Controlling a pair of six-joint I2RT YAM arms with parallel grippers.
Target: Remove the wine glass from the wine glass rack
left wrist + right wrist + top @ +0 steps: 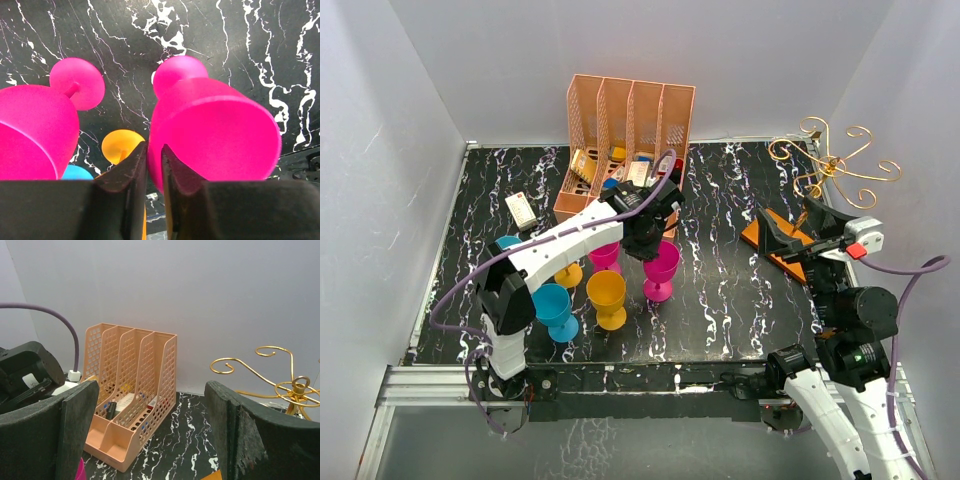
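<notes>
The gold wire rack (pixel 835 165) stands at the back right on its orange-brown wooden base (pixel 760 240); no glass hangs on the hooks that show. Its curled arms also show in the right wrist view (pixel 280 385). My left gripper (pixel 645 235) is opening, letting go of the rim of a magenta wine glass (pixel 660 268), upright at the table's middle. In the left wrist view the fingers (pixel 132 165) stand slightly apart on either side of the bowl's wall (pixel 215 130). My right gripper (pixel 798 232) is open and empty, over the rack's base, left of the wire stand.
A second magenta glass (pixel 605 255), an orange glass (pixel 607 298), a blue glass (pixel 555 310) and another orange one (pixel 568 272) stand close around the left gripper. A peach-pink slotted organizer (pixel 630 140) is at the back. A small white box (pixel 522 209) lies left.
</notes>
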